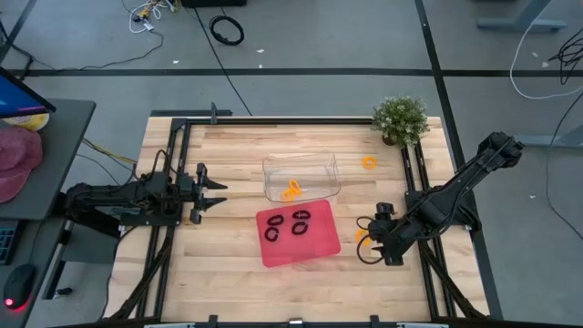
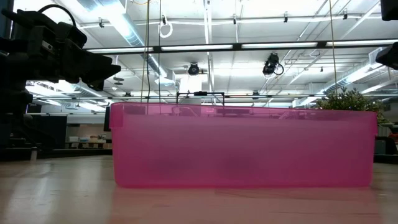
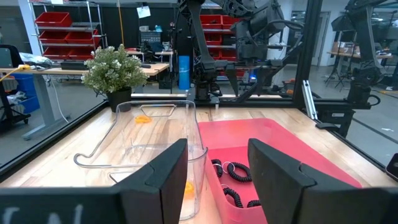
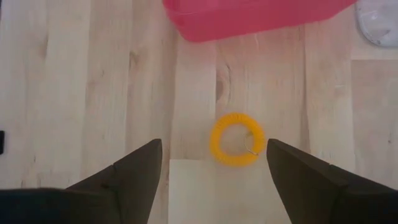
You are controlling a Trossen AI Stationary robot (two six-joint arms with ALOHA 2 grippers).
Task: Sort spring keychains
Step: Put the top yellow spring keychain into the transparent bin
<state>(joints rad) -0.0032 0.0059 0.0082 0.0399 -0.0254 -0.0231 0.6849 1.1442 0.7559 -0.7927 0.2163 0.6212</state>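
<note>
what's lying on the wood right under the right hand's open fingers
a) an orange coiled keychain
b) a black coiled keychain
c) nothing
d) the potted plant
a: the right wrist view shows an orange coiled ring keychain flat on the bare wooden table between the open fingers of the right hand, just short of the red plastic tray.

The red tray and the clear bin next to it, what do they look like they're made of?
The red tray: probably translucent plastic, since light glows through its pink wall in the low view. The clear bin: likely transparent, glossy plastic; the table's wood grain and an orange keychain show through it.
</note>
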